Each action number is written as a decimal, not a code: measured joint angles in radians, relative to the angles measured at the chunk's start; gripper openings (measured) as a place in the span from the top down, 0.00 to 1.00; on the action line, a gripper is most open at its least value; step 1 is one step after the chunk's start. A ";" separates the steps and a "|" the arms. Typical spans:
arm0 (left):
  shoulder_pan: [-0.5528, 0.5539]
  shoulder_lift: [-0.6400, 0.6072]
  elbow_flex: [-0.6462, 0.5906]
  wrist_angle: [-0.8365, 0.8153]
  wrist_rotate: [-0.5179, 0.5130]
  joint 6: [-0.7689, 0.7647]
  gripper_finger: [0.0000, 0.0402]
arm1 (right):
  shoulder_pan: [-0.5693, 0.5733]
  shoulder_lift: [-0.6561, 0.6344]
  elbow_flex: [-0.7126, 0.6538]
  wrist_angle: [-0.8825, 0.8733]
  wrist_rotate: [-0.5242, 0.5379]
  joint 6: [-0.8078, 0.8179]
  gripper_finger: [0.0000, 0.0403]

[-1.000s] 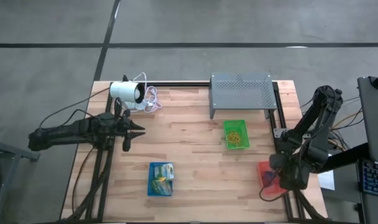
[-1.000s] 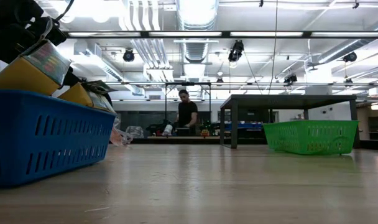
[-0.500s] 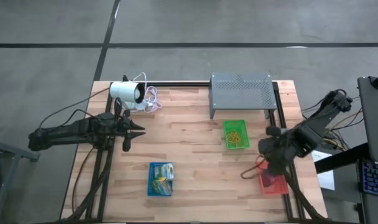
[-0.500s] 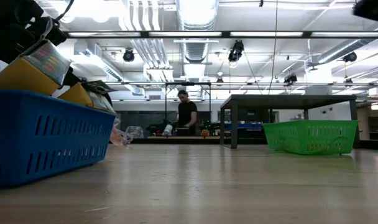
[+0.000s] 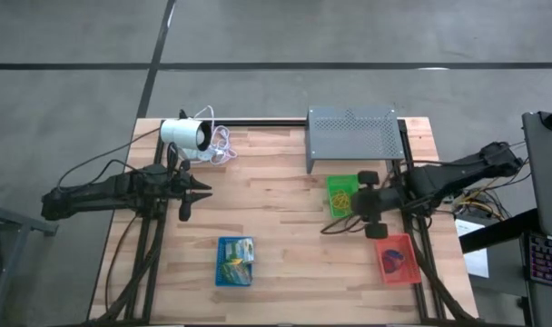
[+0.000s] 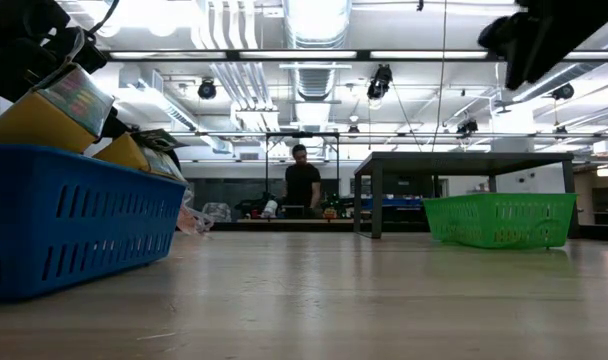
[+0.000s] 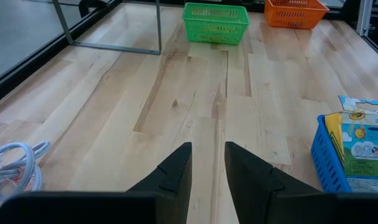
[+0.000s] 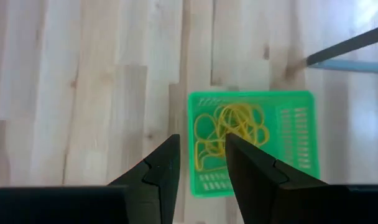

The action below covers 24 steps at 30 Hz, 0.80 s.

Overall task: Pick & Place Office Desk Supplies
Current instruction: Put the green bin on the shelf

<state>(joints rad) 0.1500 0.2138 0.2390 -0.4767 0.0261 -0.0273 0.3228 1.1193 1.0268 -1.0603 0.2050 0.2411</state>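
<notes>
Within that last second I had swung the right gripper away from the red tray to hover over the green tray, fingers slightly parted and holding nothing. The yellow rubber bands lay in that tray directly beneath, so I judged the next pick would come from there. The left gripper waited near the table's left side, fingers slightly parted and empty, while the packets sat in the blue tray.

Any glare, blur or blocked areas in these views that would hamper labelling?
Low view: ceiling lights blow out the top, the blue tray looms large at left, and the right gripper is a dark silhouette. Right wrist view: rubber bands in the green tray read clearly. High view: evenly lit, small items tiny.
</notes>
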 joint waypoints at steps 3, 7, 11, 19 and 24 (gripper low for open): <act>0.000 0.000 0.000 0.000 0.000 0.000 0.75 | -0.021 0.047 -0.012 0.004 -0.050 -0.037 0.67; 0.000 0.000 0.000 0.000 0.000 0.000 0.75 | -0.023 0.123 -0.021 0.005 -0.067 -0.076 0.64; 0.000 0.000 0.000 0.000 0.000 0.000 0.75 | -0.023 0.201 -0.023 0.003 -0.067 -0.084 0.62; 0.000 0.000 0.000 0.000 0.000 0.000 0.75 | -0.023 0.339 -0.025 0.016 -0.067 -0.083 0.62; 0.000 0.000 0.000 0.000 0.000 0.000 0.75 | -0.023 0.386 -0.031 0.048 -0.049 -0.076 0.62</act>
<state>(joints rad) 0.1497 0.2134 0.2390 -0.4767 0.0261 -0.0273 0.3000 1.5051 0.9956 -1.0120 0.1558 0.1646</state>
